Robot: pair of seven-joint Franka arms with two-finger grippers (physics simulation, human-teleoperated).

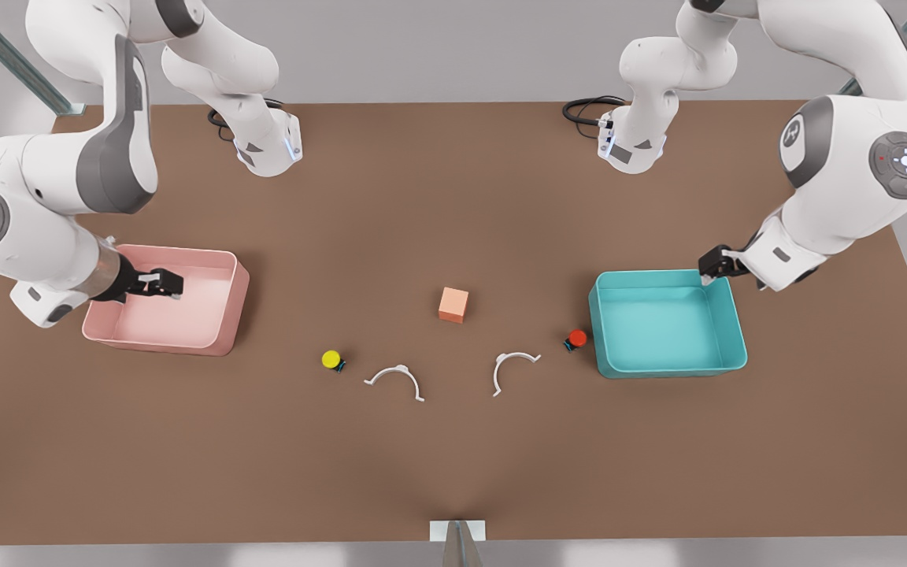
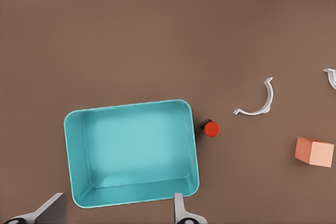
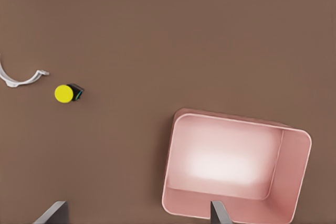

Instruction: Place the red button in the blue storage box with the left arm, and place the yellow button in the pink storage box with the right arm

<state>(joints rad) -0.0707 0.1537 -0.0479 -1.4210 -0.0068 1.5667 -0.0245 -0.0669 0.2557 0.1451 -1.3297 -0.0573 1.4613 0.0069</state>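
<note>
Claws [image 1: 161, 283] [image 1: 707, 268] open over tubs [image 1: 221, 335] [image 1: 662, 364].

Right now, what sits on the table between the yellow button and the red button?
In the front view, two white curved clips lie between the yellow button and the red button. The orange cube sits just behind that line.

White arms, grey joints, blk pincers

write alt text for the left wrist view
An empty blue storage box sits on a brown table, with the red button on the table just outside one short wall. The open left tool hovers over the box; a white clip and orange cube lie beyond.
</note>
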